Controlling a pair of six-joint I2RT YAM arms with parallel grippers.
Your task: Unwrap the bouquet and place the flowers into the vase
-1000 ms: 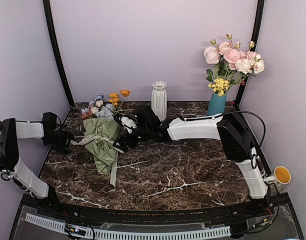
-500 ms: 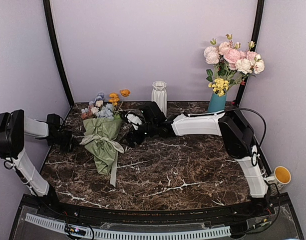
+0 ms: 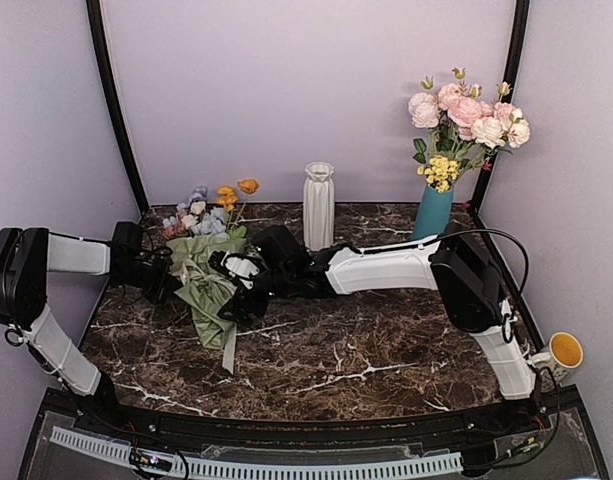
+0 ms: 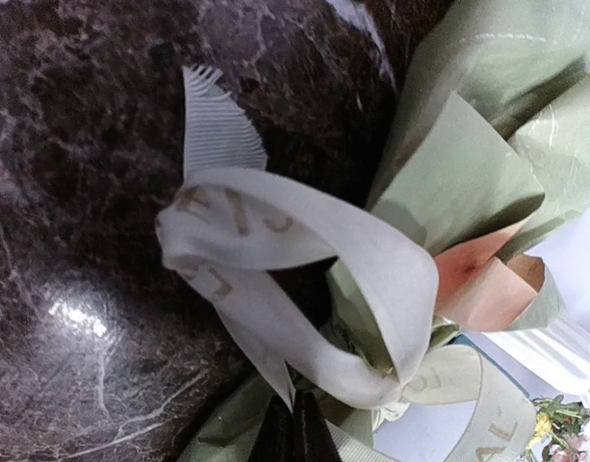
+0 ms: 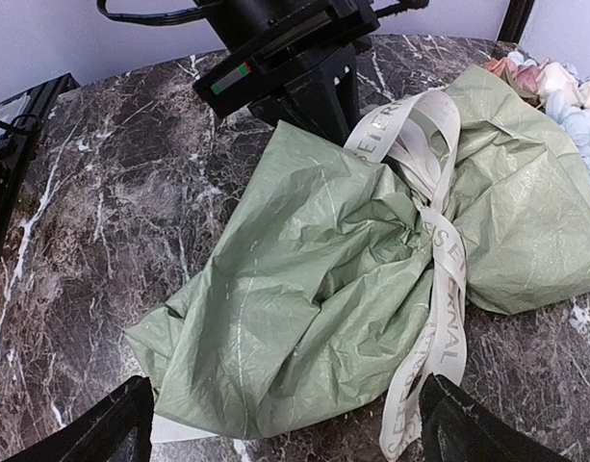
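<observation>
The bouquet (image 3: pixel 204 262) lies on the dark marble table (image 3: pixel 386 340) at the left, its flowers (image 3: pixel 208 213) pointing to the back wall. Green paper (image 5: pixel 304 269) wraps it, tied with a cream ribbon (image 4: pixel 304 241). My left gripper (image 3: pixel 166 283) is at the wrap's left side. In the left wrist view the left gripper (image 4: pixel 296 399) is shut on the ribbon's tail. My right gripper (image 5: pixel 285 433) stands open, its fingers wide on either side of the wrap's lower end. The white ribbed vase (image 3: pixel 319 200) stands upright at the back centre.
A teal vase (image 3: pixel 433 208) with pink roses (image 3: pixel 466 115) stands at the back right. A yellow-lined mug (image 3: pixel 564 352) sits off the table's right edge. The right arm (image 3: pixel 386 268) stretches across the table's middle. Purple walls close in the back and sides.
My left gripper slid right to the bouquet and shut at the ribbon. My right gripper first drew back, then came forward and down over the wrap's lower end.
</observation>
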